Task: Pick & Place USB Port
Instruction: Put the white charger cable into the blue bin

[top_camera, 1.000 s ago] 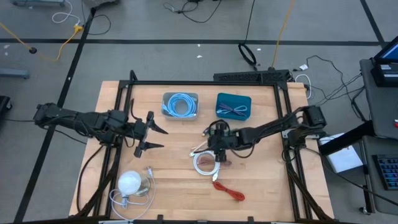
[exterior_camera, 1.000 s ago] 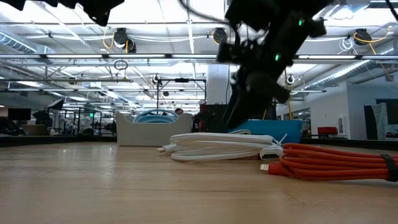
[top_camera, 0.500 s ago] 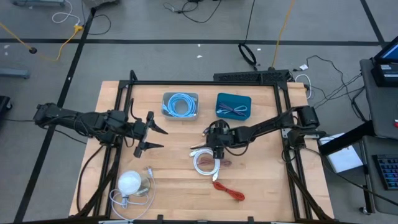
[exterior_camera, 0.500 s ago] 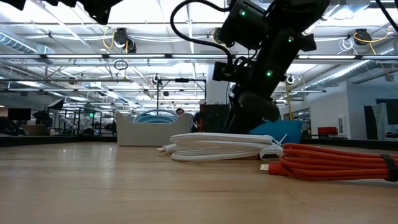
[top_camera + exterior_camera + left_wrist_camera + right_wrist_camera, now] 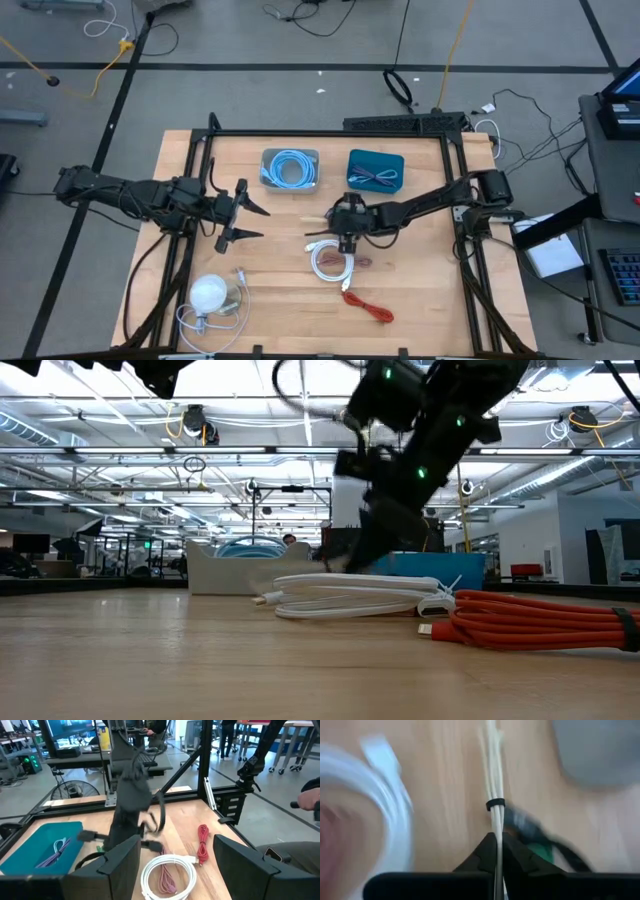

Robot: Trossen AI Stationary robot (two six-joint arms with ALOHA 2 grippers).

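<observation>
I am looking at a white cable (image 5: 331, 262), a red cable (image 5: 369, 305), a light-blue coil in a grey bin (image 5: 290, 169), a teal bin (image 5: 376, 170) and pale wood table (image 5: 280, 290).

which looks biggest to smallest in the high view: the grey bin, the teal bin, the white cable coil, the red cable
1. grey bin and teal bin, alike, not ranked
2. white cable coil
3. red cable

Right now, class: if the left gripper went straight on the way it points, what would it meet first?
Probably the right arm, ahead of the open left gripper; depth is uncertain.
</observation>
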